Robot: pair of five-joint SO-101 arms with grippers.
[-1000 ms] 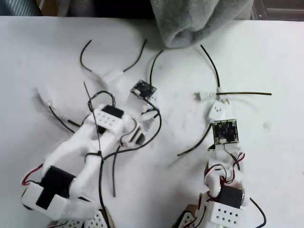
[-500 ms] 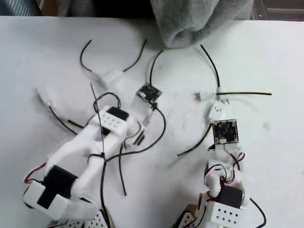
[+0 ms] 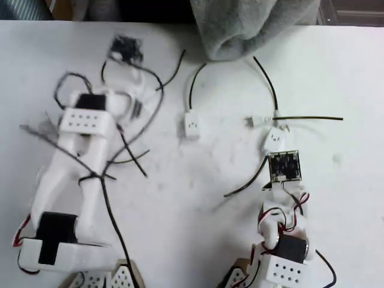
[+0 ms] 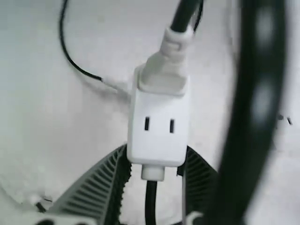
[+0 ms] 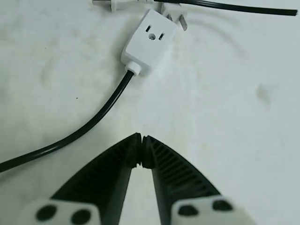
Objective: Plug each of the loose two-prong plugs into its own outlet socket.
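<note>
Left arm [image 3: 78, 162] lies stretched out towards the far left of the table [image 3: 336, 198]. Its wrist is tipped down over a socket [image 4: 158, 126] that already has a plug [image 4: 164, 70] seated in its far end.

Left gripper [image 4: 156, 152]: the fingers bracket the cord end of this socket, one against each side. It reads as a clamp on the socket body. Judgement: the hold is on the body to carry the joined pair, lifted, towards the far left. The prongs cannot be seen, so how deep the plug sits is unclear.

Right arm [image 3: 282, 240] is folded back near the table's front edge, with its wrist aimed along the table.

Right gripper [image 5: 140, 138] is pinched together with nothing between the fingers. It is resting, well short of the work.

Ahead of it lies the right socket [image 5: 150, 35], slots up, with its black cord [image 5: 89, 129] curving back past the gripper. A loose plug [image 5: 105, 3] lies near it, and a second plug [image 5: 176, 14] lies just beside the socket's face. Neither is inserted.

The centre socket [image 3: 192, 125] lies alone mid-table with no plug in it.

Judgement: one pairing is done or nearly done, and two remain.
</note>
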